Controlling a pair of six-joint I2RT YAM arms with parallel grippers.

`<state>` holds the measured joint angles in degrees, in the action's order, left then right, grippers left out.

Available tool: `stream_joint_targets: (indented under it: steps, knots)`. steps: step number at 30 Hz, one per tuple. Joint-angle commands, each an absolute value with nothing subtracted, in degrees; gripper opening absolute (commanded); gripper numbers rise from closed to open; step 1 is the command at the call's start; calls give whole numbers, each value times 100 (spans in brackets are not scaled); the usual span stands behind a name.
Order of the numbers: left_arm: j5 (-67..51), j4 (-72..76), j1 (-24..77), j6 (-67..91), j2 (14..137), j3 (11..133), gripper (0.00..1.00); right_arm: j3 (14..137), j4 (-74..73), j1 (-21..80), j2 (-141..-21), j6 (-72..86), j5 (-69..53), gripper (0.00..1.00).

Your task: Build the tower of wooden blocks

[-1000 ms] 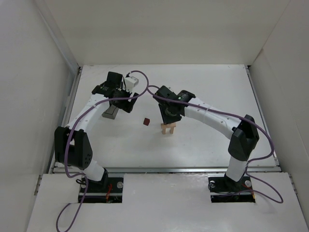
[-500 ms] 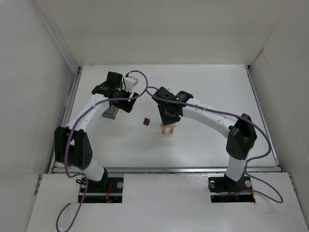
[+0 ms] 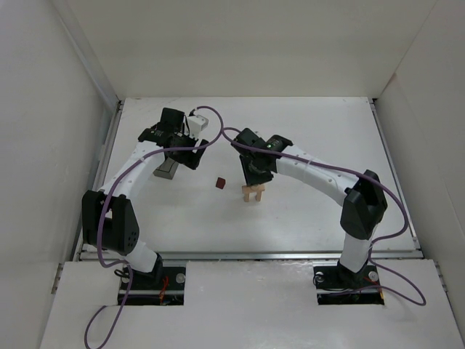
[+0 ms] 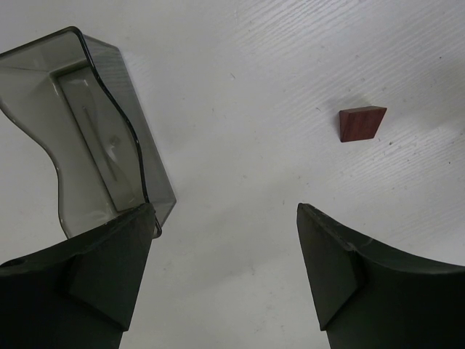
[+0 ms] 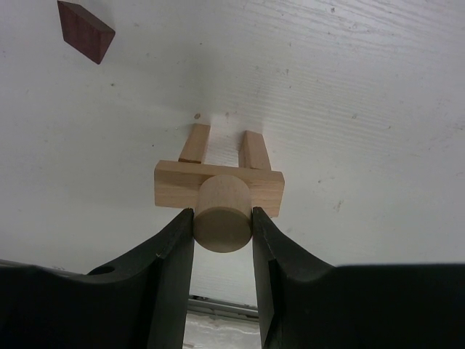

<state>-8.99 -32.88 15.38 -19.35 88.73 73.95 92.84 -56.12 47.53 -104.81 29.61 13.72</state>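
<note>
Right hand is clamped on one pale cylinder over the wood block tower, mid-worktop. Left hand hangs spread wide, holding nothing. One grey tray lies just beside its left finger. One plank bridges two uprights. One red-brown cube lies apart. Only the right wrist view shows the cylinder.

The plank, uprights and cylinder are pale, matt, bare wood. The cube is smooth red-brown wood. The tray is glossy, smoky see-through plastic. The desk is white, matt and finely ridged. The right gripper is matt black.
</note>
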Motion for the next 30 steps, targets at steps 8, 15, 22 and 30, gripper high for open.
stream_joint_targets:
  steps: [8, 15, 22, 30]
  knots:
    - [-940, -3331, 1556, -1960, 8596, 7392, 77, 9141, -5309, 4702, -10573, 2953, 1160, 4]
    - [-940, -3331, 1556, -1960, 8596, 7392, 77, 9035, -5256, 4702, -10468, 2953, 1160, 4]
    - [-940, -3331, 1556, -1960, 8596, 7392, 77, 9035, -5256, 4702, -10415, 2953, 1213, 15]
    - [-940, -3331, 1556, -1960, 8648, 7392, 77, 9035, -5256, 4702, -10301, 2848, 1318, 57]
